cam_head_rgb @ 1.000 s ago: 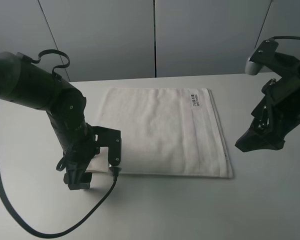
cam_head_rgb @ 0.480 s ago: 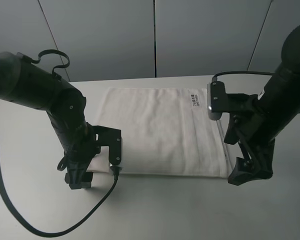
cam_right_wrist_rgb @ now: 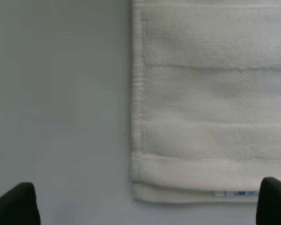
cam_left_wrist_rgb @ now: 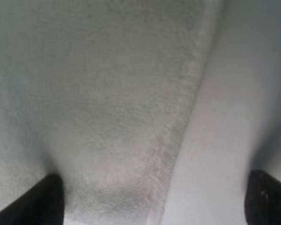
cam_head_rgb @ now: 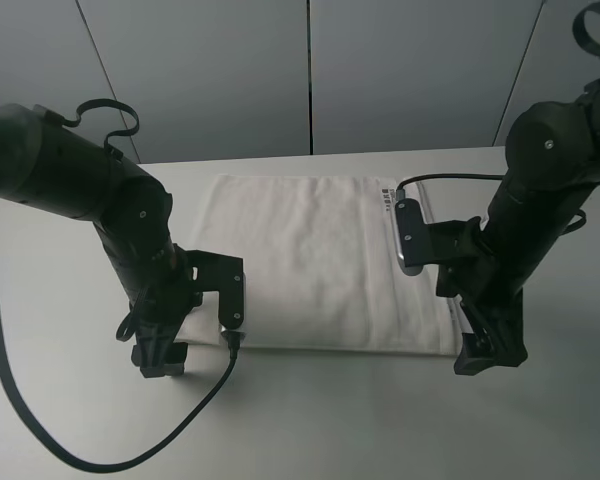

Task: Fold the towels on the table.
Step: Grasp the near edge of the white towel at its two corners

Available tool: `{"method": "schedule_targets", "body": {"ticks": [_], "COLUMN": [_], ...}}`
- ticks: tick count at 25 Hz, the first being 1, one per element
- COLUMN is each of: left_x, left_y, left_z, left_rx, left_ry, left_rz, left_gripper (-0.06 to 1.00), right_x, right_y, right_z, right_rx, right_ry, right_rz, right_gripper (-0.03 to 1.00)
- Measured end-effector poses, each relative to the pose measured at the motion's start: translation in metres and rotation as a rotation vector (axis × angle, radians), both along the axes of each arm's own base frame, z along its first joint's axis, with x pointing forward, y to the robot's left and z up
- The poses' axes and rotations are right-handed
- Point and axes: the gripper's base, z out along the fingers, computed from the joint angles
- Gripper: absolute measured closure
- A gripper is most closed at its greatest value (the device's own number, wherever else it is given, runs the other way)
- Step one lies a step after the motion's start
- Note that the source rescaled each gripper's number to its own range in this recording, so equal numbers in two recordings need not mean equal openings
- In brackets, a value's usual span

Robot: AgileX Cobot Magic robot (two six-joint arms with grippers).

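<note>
Over on the right side, the right arm (cam_head_rgb: 540, 190) has come down and turned, and its claw (cam_right_wrist_rgb: 145, 205) is now down low at the near right corner of the towel (cam_head_rgb: 310, 255). On the other side, the left arm (cam_head_rgb: 80, 180) has hardly moved, and its claw (cam_left_wrist_rgb: 154, 202) is down at the near left corner. Both claws are spread wide and hold nothing. In the left wrist view, one dark tip of the left claw sits over the fluffy cloth and the other tip sits over the bare bench (cam_head_rgb: 330, 420), with the towel's edge running between them. In the right wrist view, the right claw's two dark tips are far apart, and the towel's corner, with its flat woven band, lies between them. I cannot tell if any tip touches the cloth. The white towel lies flat in the middle of the white bench, with a small label (cam_head_rgb: 387, 195) of dark print at its far right corner. A black cable (cam_head_rgb: 40, 440) loops from the left arm across the bench near the front
</note>
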Motion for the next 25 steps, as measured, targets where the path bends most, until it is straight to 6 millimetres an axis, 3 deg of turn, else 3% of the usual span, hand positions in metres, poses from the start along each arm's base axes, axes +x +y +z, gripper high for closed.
{"method": "schedule_targets", "body": {"ticks": [13,25], "left_x": [0.0,0.0], "left_y": [0.0,0.0], "left_z": [0.0,0.0], "left_rx": [-0.002,-0.002], "left_ry": [-0.002,-0.002], "left_rz": [0.0,0.0], "left_gripper": [-0.05,-0.05], "right_x": [0.002,-0.004], "right_y": [0.0,0.009], "right_z": [-0.025,-0.035], "right_rx": [-0.029,-0.055], "right_ry": [0.056,0.014], "right_rz": [0.063,0.169], "right_gripper": [-0.02,0.02]}}
